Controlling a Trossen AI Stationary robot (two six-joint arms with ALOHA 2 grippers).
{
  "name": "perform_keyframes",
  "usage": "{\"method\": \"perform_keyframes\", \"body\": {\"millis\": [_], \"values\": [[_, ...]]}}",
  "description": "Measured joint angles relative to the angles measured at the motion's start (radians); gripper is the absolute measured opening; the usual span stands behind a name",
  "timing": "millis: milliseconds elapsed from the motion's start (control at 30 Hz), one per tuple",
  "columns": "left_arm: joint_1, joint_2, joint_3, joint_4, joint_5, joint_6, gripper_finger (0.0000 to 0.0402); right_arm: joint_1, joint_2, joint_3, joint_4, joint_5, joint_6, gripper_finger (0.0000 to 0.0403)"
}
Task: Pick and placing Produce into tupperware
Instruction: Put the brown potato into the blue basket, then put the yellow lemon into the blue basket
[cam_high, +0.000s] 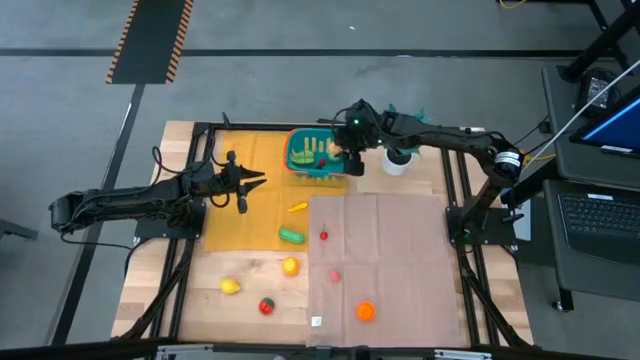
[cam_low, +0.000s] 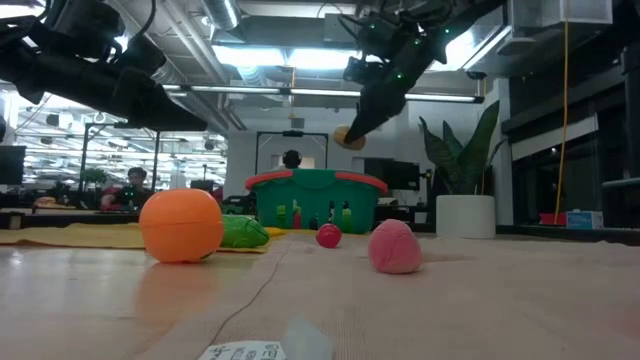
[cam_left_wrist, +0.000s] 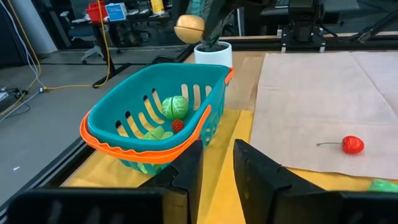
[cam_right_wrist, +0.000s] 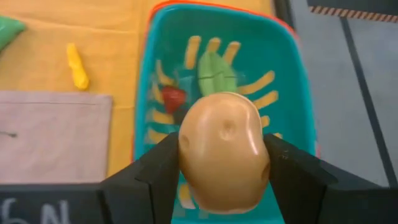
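The teal basket with an orange rim (cam_high: 312, 155) (cam_left_wrist: 155, 124) (cam_right_wrist: 292, 74) rests on a yellow cloth near the table's far edge. It holds a green cabbage-like toy (cam_left_wrist: 175, 106) and a small red toy (cam_left_wrist: 178, 125). My right gripper (cam_high: 352, 160) (cam_right_wrist: 224, 163) hangs above the basket's right end, shut on a tan toy potato (cam_low: 347, 137) (cam_left_wrist: 189, 28). My left gripper (cam_high: 255, 182) (cam_left_wrist: 217, 163) hovers open to the basket's left and touches nothing. More produce lies on the table: a yellow piece (cam_high: 297, 207), a green one (cam_high: 291, 236), a cherry (cam_high: 324, 235) and an orange (cam_high: 365, 311). My right gripper pinches the tan potato (cam_right_wrist: 224, 149) between its two fingers (cam_right_wrist: 158, 171), one on each flank of its wide middle. The fingers come from above and point down. The potato is lifted clear, in the air above the basket's inside.
A white pot with a green plant (cam_high: 397, 160) (cam_low: 465, 215) stands just right of the basket. A pinkish cloth (cam_high: 400, 260) covers the table's right half and bears a pink toy (cam_low: 394, 247). An orange (cam_high: 290, 266), a lemon (cam_high: 230, 287) and a red toy (cam_high: 267, 306) lie toward the near edge.
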Motion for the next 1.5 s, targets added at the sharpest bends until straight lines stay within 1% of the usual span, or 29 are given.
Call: {"method": "perform_keyframes", "body": {"millis": [167, 267, 500, 600, 700, 900, 1000, 1133, 1333, 1400, 1500], "values": [[0.0, 0.0, 0.0, 0.004, 0.0, 0.0, 0.0091, 0.003, 0.015, 0.001, 0.011, -0.01, -0.022, 0.0206], [0.0, 0.0, 0.0, 0.004, 0.0, -0.002, 0.0095, 0.001, 0.053, 0.001, 0.015, -0.038, -0.023, 0.0206], [0.0, 0.0, 0.0, 0.004, 0.0, -0.004, 0.0103, -0.007, 0.153, 0.004, 0.008, -0.043, -0.049, 0.0206], [0.0, 0.0, 0.0, 0.004, 0.0, -0.004, 0.0105, -0.013, 0.176, 0.025, 0.013, -0.048, -0.052, 0.0206], [0.0, 0.0, 0.0, 0.004, 0.0, -0.004, 0.0108, -0.018, 0.202, 0.054, -0.004, -0.08, -0.052, 0.0206], [0.0, 0.0, 0.0, 0.004, 0.0, -0.004, 0.0114, -0.018, 0.233, 0.089, -0.03, -0.087, -0.047, 0.0207], [0.0, 0.0, 0.0, 0.004, 0.0, -0.003, 0.0116, -0.017, 0.234, 0.089, -0.041, -0.075, -0.04, 0.0231], [0.0, 0.0, 0.0, 0.004, 0.0, -0.003, 0.011, -0.017, 0.234, 0.089, -0.056, -0.018, -0.027, 0.0263], [0.0, 0.0, 0.0, 0.004, 0.0, -0.003, 0.0098, -0.017, 0.233, 0.102, -0.071, 0.009, -0.034, 0.0271], [0.0, 0.0, 0.0, 0.004, 0.0, -0.002, 0.0094, -0.017, 0.232, 0.139, -0.087, 0.01, 0.001, 0.0272], [0.0, 0.0, 0.0, 0.004, 0.0, 0.001, 0.0088, -0.017, 0.23, 0.228, -0.183, 0.011, 0.044, 0.0273]]}}
